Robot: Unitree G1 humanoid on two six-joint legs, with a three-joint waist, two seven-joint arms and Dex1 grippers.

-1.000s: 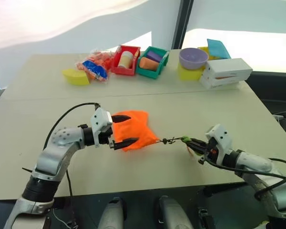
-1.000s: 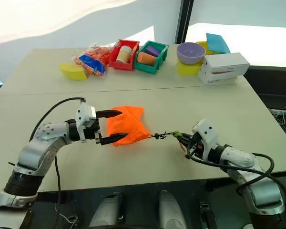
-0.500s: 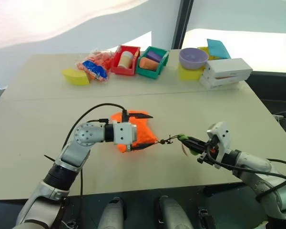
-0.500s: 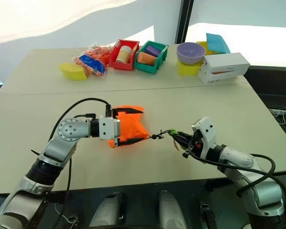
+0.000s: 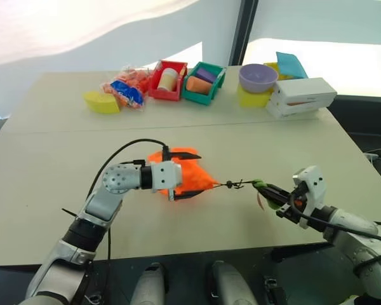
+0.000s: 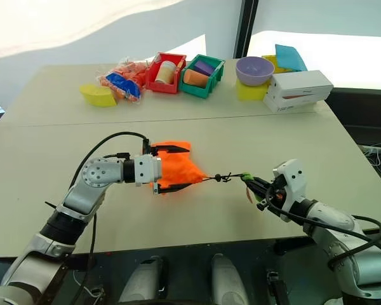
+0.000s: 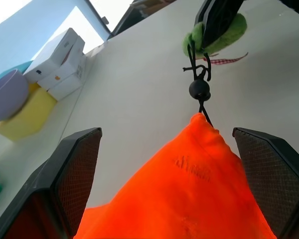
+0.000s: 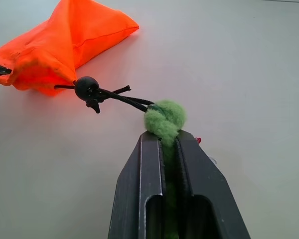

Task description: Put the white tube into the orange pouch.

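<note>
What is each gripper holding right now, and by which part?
The right gripper pinches the orange pouch by its cord's green end. The left gripper straddles the pouch, open, holding nothing.

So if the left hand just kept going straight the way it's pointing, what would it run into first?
The orange pouch. The left hand stands open with the pouch already between its fingers, so going on would push into the fabric first, then likely the black cord beyond it.

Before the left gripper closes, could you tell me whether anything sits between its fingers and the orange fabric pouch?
Nothing visible does. The left gripper is open, with one black finger on each side of the bright orange soft fabric pouch. The right gripper is shut on the lime-green tuft at the cord's end, off to one side.
</note>
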